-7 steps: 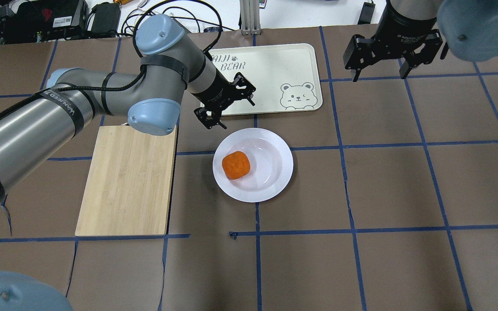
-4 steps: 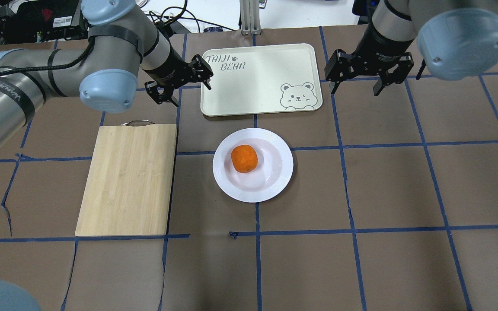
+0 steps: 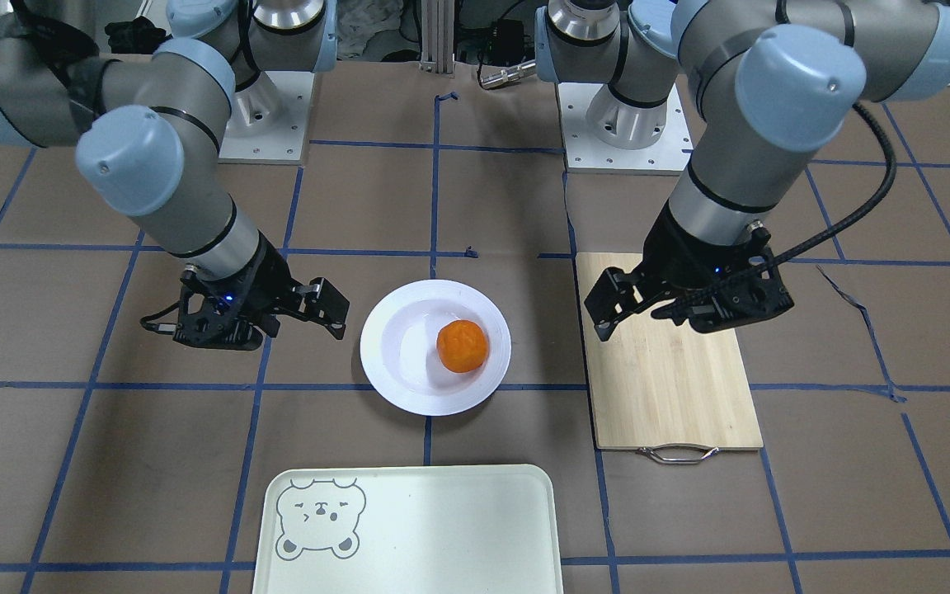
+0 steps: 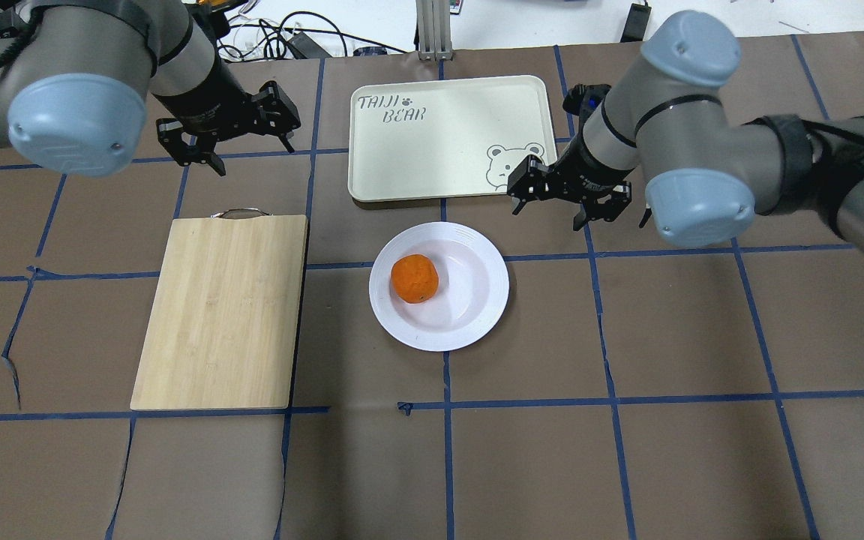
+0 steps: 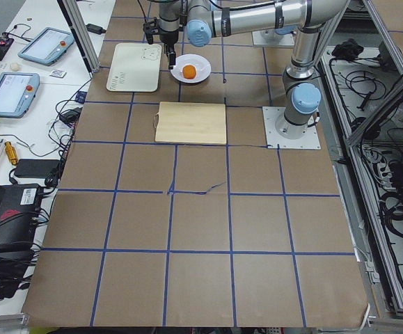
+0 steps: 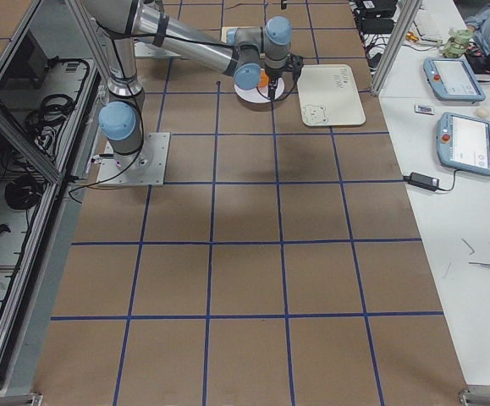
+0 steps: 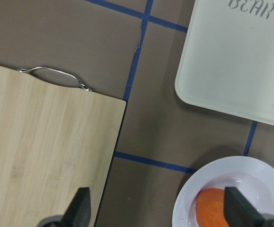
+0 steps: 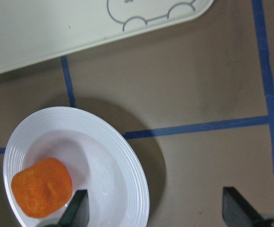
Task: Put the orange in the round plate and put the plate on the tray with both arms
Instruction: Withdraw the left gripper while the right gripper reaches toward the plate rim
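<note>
One edge of tray (image 3: pixel 442 528) off-frame.

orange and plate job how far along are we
Done: the orange sits in the round plate. In hand: nothing is gripped; the right gripper hangs open by the plate's rim, the left gripper open farther off. Left: the plate lies on the table, apart from the tray, so it must be gripped and carried over.
</note>
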You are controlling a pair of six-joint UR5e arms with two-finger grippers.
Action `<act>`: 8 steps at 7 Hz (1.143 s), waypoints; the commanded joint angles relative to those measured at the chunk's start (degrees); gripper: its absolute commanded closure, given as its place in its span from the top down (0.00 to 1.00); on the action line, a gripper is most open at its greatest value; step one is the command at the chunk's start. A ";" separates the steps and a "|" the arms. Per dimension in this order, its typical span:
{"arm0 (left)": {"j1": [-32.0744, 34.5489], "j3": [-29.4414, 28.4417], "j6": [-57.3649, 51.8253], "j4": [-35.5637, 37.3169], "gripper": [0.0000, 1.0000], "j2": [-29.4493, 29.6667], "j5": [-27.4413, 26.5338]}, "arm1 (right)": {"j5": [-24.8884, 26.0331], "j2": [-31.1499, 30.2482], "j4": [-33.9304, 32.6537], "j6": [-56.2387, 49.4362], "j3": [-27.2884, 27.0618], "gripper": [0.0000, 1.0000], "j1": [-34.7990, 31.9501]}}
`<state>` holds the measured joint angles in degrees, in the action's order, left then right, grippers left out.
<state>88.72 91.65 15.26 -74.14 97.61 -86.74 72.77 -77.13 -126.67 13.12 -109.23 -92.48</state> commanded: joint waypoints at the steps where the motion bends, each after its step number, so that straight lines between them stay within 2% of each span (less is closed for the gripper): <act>1: -2.49 0.54 -1.27 -5.79 1.00 -3.29 -2.01 | -0.87 5.12 -13.13 8.09 -5.72 1.00 -3.82; 2: -2.50 -0.24 -7.03 -10.10 1.00 -4.95 -3.51 | -0.88 7.32 -16.47 8.85 -5.73 1.00 -5.33; 3: -2.33 0.10 -8.13 -12.41 1.00 -6.71 -4.04 | -0.88 8.47 -17.11 9.03 -5.73 1.00 -5.34; 5: -2.06 0.54 -7.88 -13.22 1.00 -7.60 -3.96 | -4.54 9.97 -17.11 9.21 -6.08 1.00 -5.52; 7: -2.24 0.54 -8.14 -12.96 1.00 -7.87 -3.34 | -4.92 10.16 -17.20 9.21 -6.69 1.00 -5.52; 8: -2.32 0.54 -8.14 -13.05 1.00 -8.22 -3.43 | -4.92 10.24 -16.94 9.03 -7.04 0.94 -5.78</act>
<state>86.51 92.17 7.16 -87.12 89.72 -90.16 67.97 -67.00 -143.78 22.26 -115.84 -98.07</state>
